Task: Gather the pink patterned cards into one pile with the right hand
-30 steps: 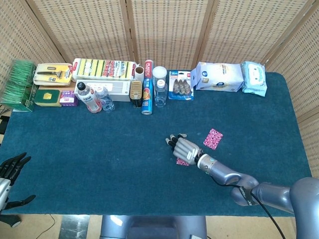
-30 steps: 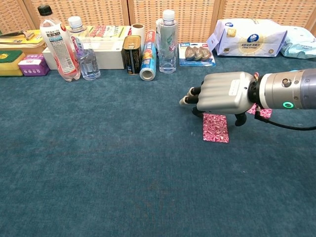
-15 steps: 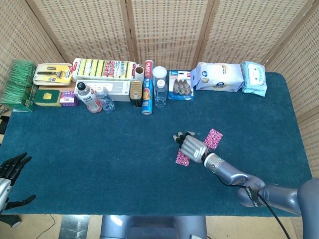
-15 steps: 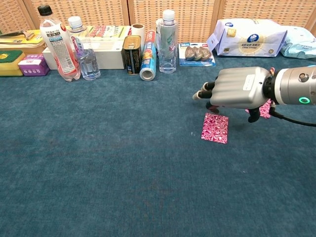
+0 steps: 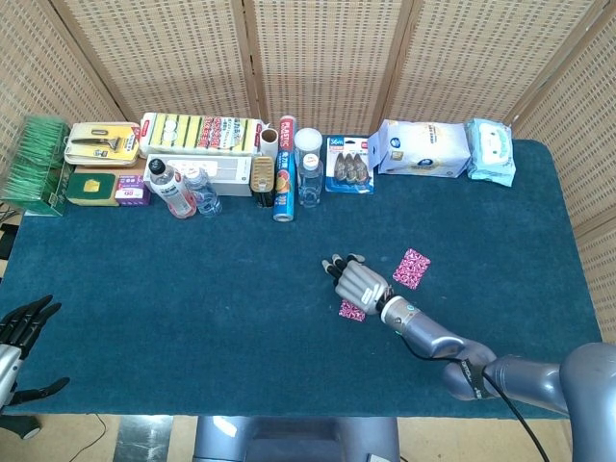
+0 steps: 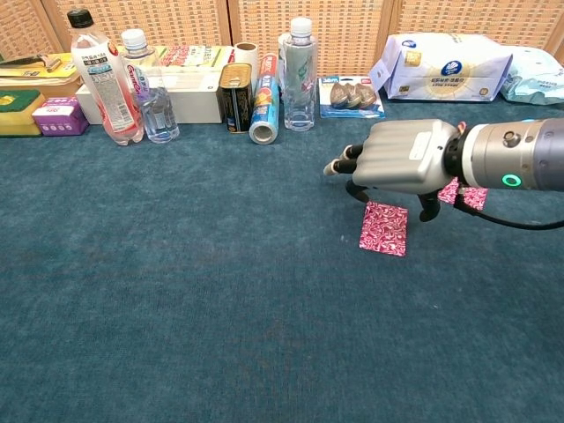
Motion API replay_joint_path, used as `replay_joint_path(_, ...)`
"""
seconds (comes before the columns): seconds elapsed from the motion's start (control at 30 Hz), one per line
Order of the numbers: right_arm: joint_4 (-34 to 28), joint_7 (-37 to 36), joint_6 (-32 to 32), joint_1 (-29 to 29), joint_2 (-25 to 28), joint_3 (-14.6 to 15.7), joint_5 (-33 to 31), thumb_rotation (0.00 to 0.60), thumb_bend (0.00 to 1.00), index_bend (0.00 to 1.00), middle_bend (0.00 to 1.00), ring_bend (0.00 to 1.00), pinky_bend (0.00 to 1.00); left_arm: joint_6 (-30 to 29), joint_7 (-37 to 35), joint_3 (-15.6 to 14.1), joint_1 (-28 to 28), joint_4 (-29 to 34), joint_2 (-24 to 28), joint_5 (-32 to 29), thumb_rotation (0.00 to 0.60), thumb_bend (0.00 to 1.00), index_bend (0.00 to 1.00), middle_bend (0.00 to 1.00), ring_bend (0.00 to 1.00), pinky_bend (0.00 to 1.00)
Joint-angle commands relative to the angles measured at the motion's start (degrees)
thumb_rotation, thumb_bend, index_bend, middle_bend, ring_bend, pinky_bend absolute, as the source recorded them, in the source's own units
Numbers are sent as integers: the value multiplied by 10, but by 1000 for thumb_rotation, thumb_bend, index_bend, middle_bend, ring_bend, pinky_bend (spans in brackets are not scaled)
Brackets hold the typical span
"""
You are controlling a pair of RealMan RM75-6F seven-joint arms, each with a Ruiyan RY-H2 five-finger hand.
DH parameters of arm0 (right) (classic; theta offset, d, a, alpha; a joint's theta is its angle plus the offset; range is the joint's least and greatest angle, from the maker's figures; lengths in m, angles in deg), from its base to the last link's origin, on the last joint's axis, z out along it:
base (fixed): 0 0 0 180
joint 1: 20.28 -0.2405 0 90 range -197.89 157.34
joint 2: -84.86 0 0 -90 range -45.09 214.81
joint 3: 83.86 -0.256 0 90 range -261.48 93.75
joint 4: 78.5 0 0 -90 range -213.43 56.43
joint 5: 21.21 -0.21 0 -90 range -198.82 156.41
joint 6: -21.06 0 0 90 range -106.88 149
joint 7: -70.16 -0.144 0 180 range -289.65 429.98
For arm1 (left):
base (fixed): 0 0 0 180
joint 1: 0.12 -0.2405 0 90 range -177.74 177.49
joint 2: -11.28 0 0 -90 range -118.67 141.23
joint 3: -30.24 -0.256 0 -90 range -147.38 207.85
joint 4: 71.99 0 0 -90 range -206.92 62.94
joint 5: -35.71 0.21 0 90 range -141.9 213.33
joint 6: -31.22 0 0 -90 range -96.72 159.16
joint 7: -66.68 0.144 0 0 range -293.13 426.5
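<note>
- The right hand [image 6: 398,160] hovers palm down over the surface [image 5: 192,289], right of centre, one finger and the thumb bent down, the other fingers spread, pointing toward the left edge; it holds nothing.
- Near card [image 6: 384,228]: flat on the surface, just below the hand. In the chest view its far edge tucks under the palm, while most of it shows in front; whether the fingers touch it cannot be told.
- Far card [image 5: 411,269]: flat, apart from the first, lying toward the back right corner. The chest view shows only a sliver of it behind the wrist.
- The two cards are not yet one pile. A line from one to the other runs diagonally, front-left to back-right, with the hand between them.
- My judgement: the next move turns on sliding the near card along that diagonal toward the far one.
- The left hand [image 5: 21,325] sits off the front left corner, fingers spread, far from both cards.
</note>
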Motion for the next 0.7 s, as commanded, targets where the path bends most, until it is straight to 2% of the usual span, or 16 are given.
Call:
replay_joint_path(0.03,1,3,-1,-2,-8,1,-11,600,0,332,53,137,361,0,-1,0,0,0,0,0,600,33,0,0,0,46)
replay_joint_path(0.37,6,20,-5,-10,-16,9,-27,600,0,335,53,137,361,-1,-1,0,0,0,1,0,600,33,0,0,0,46)
replay_joint_path(0.7,-10,35,-10,-9,0,27,-48,600,0,374,53,136,361,0,-1,-1,1,0,1,2,600,34,0,0,0,45)
